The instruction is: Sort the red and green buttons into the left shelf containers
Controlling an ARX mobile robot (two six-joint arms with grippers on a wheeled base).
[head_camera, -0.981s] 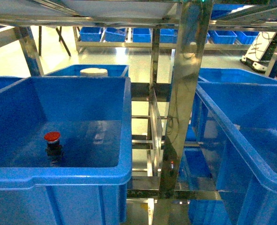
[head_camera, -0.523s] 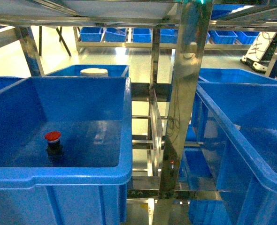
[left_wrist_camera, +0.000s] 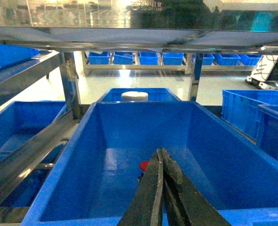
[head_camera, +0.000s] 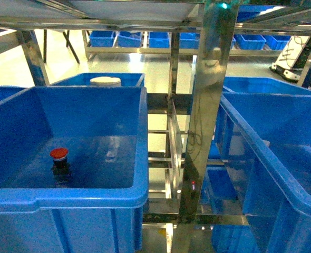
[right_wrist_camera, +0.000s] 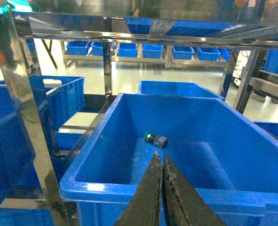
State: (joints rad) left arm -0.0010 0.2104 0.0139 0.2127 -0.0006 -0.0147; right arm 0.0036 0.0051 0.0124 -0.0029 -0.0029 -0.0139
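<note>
A red button (head_camera: 59, 162) stands upright on the floor of the big blue left shelf container (head_camera: 92, 198), near the middle of its front. In the left wrist view my left gripper (left_wrist_camera: 160, 151) is shut and empty, held above the near end of that container (left_wrist_camera: 129, 122); its fingers hide most of the red button (left_wrist_camera: 143, 165). The green button (right_wrist_camera: 156, 139) lies on its side on the floor of another blue container (right_wrist_camera: 106, 187) in the right wrist view. My right gripper (right_wrist_camera: 159, 157) is shut and empty, just short of it and above it. Neither gripper shows in the head view.
A shiny steel shelf post (head_camera: 205, 105) stands between the left container and a second large blue bin (head_camera: 271, 153) on the right. A white round lid (head_camera: 105, 81) sits in a bin behind. Rows of small blue bins (head_camera: 145, 38) line the far shelf.
</note>
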